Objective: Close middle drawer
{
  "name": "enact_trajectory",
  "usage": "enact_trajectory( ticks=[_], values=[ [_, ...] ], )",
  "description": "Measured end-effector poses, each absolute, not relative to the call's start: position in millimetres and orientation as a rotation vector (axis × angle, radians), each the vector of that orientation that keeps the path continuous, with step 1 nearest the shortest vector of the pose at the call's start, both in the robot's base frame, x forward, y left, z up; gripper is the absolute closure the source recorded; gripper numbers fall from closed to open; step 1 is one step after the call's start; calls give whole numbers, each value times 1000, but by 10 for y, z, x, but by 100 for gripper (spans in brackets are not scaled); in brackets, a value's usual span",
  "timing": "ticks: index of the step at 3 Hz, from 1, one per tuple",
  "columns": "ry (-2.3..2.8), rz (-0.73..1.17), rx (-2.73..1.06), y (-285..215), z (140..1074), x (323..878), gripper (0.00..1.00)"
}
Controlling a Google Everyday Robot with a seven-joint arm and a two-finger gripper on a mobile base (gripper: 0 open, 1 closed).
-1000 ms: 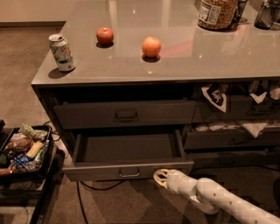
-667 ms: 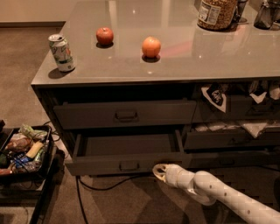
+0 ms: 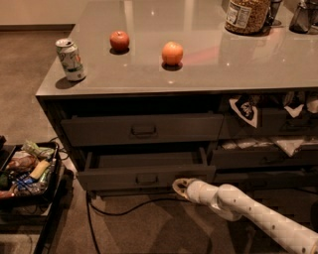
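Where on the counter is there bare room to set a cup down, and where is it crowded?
Bare: on the counter, the wide front stretch right of the orange. Crowded: the far right corner around the jar. The hand is below, by the middle drawer.

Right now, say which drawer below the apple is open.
The middle drawer, inside showing, under the shut top drawer. The gripper is at its front's right end.

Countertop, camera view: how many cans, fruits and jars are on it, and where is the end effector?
Cans: 1, the soda can
Fruits: 2, the red apple and the orange
Jars: 1, the jar
Total: 4
End effector: low, by the right end of the open middle drawer front.
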State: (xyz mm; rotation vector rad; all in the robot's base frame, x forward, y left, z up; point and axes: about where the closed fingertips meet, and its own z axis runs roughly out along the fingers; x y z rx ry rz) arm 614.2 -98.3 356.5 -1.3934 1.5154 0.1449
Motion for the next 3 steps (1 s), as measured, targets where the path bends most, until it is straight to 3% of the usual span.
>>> enact_trajectory(
  ticks=[3],
  values=[
    [1496, 150, -1435, -878, 3490, 6729, 100]
  ],
)
